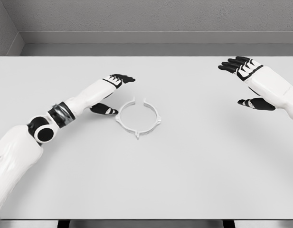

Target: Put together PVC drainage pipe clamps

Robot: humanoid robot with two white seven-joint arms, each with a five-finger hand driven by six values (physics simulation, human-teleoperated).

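A white ring-shaped pipe clamp (pixel 138 117) lies flat on the white table (pixel 193 161), a little left of the middle, with a gap in its far side and small lugs around its rim. My left hand (pixel 114 94) hovers just left of the clamp, fingers spread and thumb pointing toward the ring, holding nothing. Far off at the right, my right hand (pixel 245 80) is raised above the table with fingers extended and thumb apart, also holding nothing.
The table's far edge stands a little short of a grey wall (pixel 146 19) at the back. The front edge runs along the bottom of the view.
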